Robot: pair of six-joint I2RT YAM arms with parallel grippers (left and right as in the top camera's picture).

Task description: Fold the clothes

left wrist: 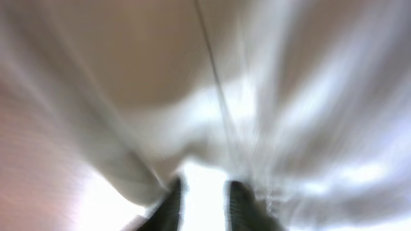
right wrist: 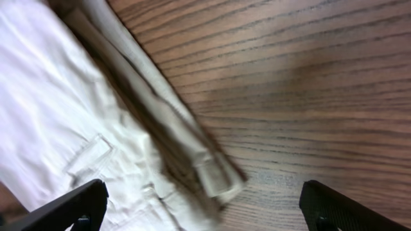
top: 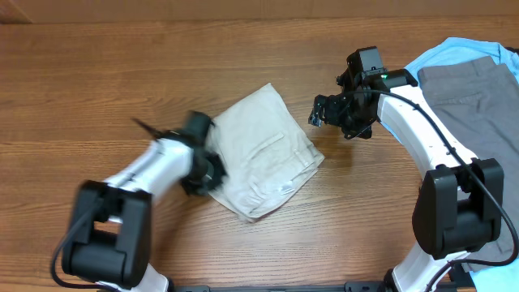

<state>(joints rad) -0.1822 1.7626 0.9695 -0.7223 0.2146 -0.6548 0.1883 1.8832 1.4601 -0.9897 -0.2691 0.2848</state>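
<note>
**grainwatcher:** So where did things stand? The pale cream cotton shorts (top: 263, 154) lay bundled into a rough square about the middle of the brown wooden desk (top: 122, 73). The left tool (top: 204, 169) was right at their left edge.

**foldfan:** Yeah, and honestly I couldn't tell if that one was clamped on cloth or not. Its wrist view was one big smear, just two dark fingers (left wrist: 241, 205) a bit apart with pale fabric all round. The right tool (top: 324, 113) was easy though. Its jaws were wide apart with nothing in them, and it hung just off the shorts' right corner over bare wood.

**grainwatcher:** What worried you then?

**foldfan:** The left side, mostly. If it had a pinch of only the top layer and pulled away, I reckon it'd drag the whole fold open. It could also slide the bundle toward the near edge. If it was loose, a snagged finger could do the same.

**grainwatcher:** And the right?

**foldfan:** The thick doubled edge (right wrist: 151, 96) sat loose at that corner. Coming down there, the tool could shove the layers into a ridge rather than catch them. Less likely, a wide swing could clip the grey trousers (top: 470, 89) lying on top of the light blue shirt (top: 442, 53) at the far right corner.
</note>
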